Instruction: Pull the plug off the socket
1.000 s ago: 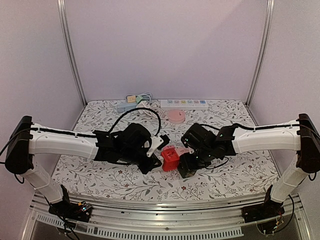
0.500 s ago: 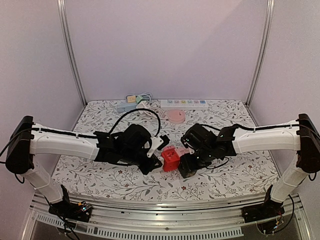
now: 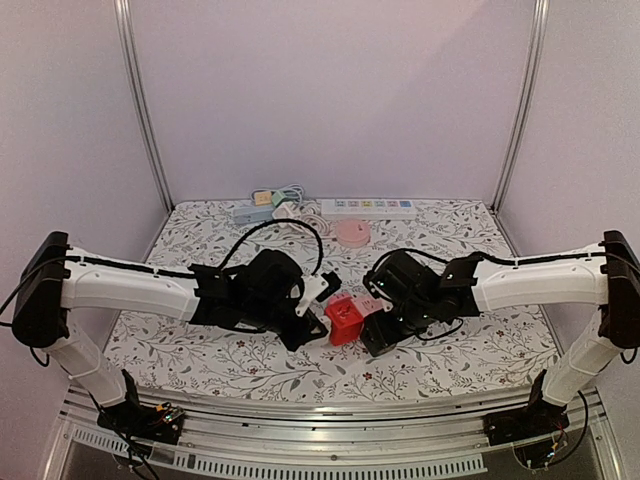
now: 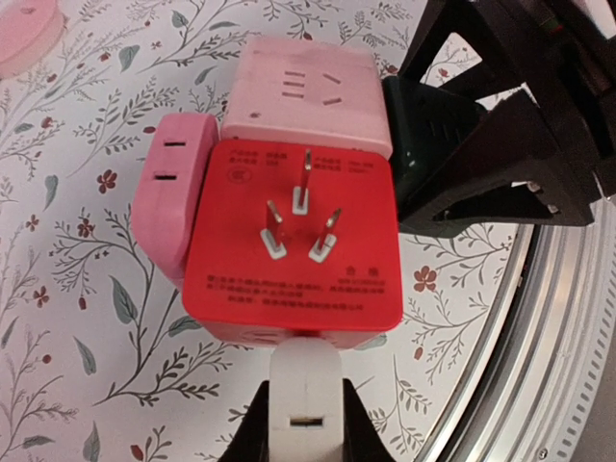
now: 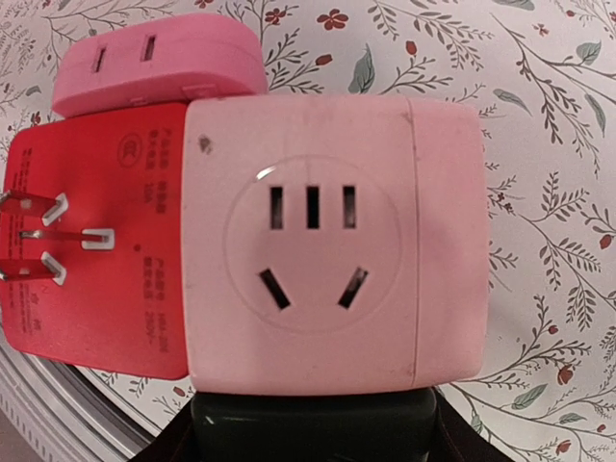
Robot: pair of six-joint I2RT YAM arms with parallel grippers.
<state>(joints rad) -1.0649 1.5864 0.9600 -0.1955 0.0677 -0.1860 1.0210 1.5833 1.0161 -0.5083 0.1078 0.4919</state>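
Floral-print counter [image 3: 470, 350] fills the workspace, and at its middle we see the red-and-pink cube socket [image 4: 294, 241] caught between both arms. Our right claw [image 3: 368, 322] is clamped on the dark plug [image 4: 423, 135] seated in one side face. Our left claw [image 3: 312, 296] pinches the white plug [image 4: 303, 385] in the adjoining face, likely as an anchor so that a pull separates them.

Standing over it, I can see the red prong-bearing face of the red-and-pink plastic cube adapter [image 4: 294, 241] carries lines of fine print [image 4: 289, 287] above and below its three metal prongs, too small and blurred for me to read. A small round emblem [image 5: 125, 149] sits near one corner, its characters equally illegible.
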